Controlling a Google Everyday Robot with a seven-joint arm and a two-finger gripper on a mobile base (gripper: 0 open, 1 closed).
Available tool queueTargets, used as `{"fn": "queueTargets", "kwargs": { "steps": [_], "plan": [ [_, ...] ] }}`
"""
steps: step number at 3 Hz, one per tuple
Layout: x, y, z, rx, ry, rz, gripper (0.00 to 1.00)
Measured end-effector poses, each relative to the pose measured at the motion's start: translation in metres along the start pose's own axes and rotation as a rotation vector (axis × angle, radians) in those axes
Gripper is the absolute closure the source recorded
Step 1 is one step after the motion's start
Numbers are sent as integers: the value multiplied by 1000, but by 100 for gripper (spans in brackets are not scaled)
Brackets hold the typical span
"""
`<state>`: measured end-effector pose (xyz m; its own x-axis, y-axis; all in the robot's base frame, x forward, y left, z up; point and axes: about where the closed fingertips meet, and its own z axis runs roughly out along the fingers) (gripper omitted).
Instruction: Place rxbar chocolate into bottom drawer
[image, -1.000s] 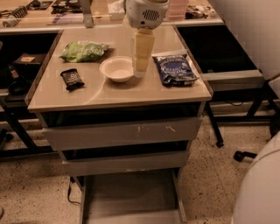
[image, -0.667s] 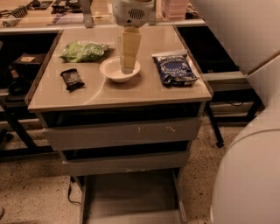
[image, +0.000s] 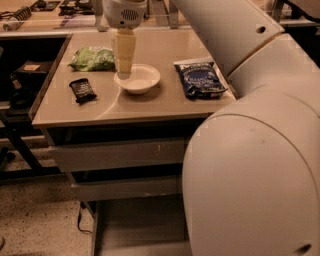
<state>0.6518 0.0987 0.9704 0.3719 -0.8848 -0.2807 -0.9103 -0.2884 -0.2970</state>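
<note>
The rxbar chocolate (image: 82, 90), a small flat black wrapper with pale print, lies on the left part of the cabinet top (image: 150, 107). My gripper (image: 124, 71) hangs over the left rim of a white bowl (image: 140, 79), to the right of the bar and apart from it, with nothing seen in it. The bottom drawer (image: 132, 225) stands pulled out at the foot of the cabinet, its flat grey floor showing. My arm's large pale body (image: 250, 165) hides the drawer's right side.
A green bag (image: 92, 58) lies at the back left of the top and a blue bag (image: 200, 79) at the right. Two upper drawers (image: 120, 155) are shut. A cluttered bench (image: 50, 10) runs behind. A black frame (image: 15, 100) stands at the left.
The gripper has moved left, from the bowl's right side to its left rim. The arm's body now fills much more of the right of the view.
</note>
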Motion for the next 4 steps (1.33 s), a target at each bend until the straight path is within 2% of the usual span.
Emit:
{"fn": "queueTargets", "kwargs": {
  "steps": [2, 4],
  "plan": [
    [-14, -12, 14, 14, -27, -19, 0],
    [-55, -28, 65, -64, -83, -104, 0]
  ]
}}
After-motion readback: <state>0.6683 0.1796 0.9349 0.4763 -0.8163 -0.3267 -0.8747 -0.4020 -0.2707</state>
